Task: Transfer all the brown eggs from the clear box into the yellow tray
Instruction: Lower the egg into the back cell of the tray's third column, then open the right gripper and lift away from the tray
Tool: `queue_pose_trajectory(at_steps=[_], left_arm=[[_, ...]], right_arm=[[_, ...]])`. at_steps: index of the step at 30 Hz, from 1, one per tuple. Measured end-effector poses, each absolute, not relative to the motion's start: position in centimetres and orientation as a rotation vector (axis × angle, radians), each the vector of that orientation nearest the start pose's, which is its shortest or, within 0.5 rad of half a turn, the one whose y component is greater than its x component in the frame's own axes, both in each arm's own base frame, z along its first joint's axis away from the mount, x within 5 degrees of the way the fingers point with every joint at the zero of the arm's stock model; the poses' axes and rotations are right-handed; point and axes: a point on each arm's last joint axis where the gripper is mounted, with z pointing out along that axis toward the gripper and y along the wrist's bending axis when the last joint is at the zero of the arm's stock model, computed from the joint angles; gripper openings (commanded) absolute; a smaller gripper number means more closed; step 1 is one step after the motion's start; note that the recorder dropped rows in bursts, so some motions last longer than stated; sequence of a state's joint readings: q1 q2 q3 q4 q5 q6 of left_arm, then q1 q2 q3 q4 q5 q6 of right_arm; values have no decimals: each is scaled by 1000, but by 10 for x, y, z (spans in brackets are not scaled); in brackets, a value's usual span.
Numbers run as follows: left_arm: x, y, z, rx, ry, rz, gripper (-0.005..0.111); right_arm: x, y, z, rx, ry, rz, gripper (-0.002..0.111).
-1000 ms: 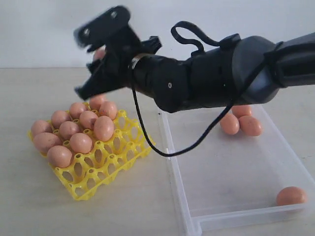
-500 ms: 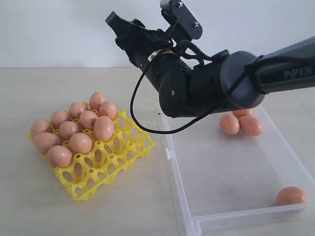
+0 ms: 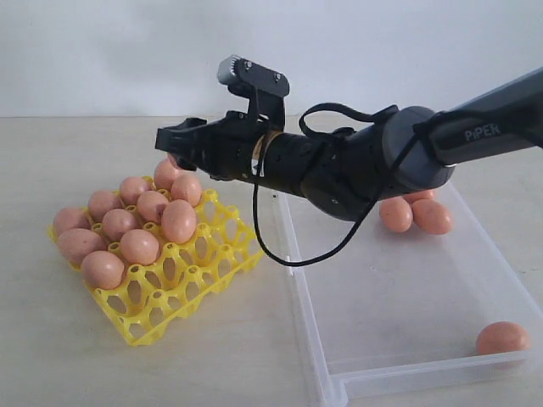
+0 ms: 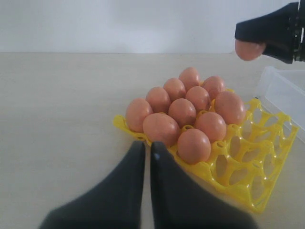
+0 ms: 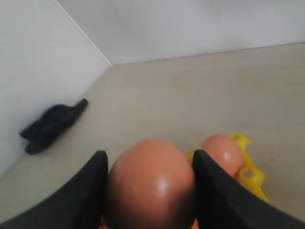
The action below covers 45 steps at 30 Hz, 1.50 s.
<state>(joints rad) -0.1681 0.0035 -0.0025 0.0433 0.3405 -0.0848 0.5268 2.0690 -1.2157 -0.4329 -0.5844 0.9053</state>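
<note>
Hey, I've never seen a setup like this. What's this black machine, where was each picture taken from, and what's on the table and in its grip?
It is a two-armed robot. Each arm ends in a two-fingered end effector. The wide picture comes from a camera standing off the arms. The other two come from cameras on the left and right wrists. On the pale table sit a yellow egg tray holding eleven brown eggs and a clear plastic box where four more eggs show. The right end effector is closed on one brown egg, raised near the tray's far corner. The left end effector is shut and empty, well back from the tray.
</note>
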Motion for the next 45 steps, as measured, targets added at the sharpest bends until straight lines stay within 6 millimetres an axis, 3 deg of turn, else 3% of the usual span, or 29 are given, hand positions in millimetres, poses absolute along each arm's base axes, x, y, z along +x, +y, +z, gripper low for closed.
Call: queue_pose_trajectory(at_steps=[6,12,29,32,39,45], left_arm=[[53,-8,183,103,1824,-136,4],[53,-8,183,103,1824,-136,4],[53,-8,183,103,1824,-136,4],[53,-8,183,103,1824,-136,4],[53,-8,183,103,1824,-136,4],[53,-8,183,103,1824,-136,4]], right_arm=[[381,243,159,-221,1951,868,0],[382,244,126,-235,2030,835,0],[381,240,114,-280,2107,738,0],[381,239,113,-276,2116,730,8],[381,240,115,-284,2097,740,48],[382,243,120,-300,2035,782,51]])
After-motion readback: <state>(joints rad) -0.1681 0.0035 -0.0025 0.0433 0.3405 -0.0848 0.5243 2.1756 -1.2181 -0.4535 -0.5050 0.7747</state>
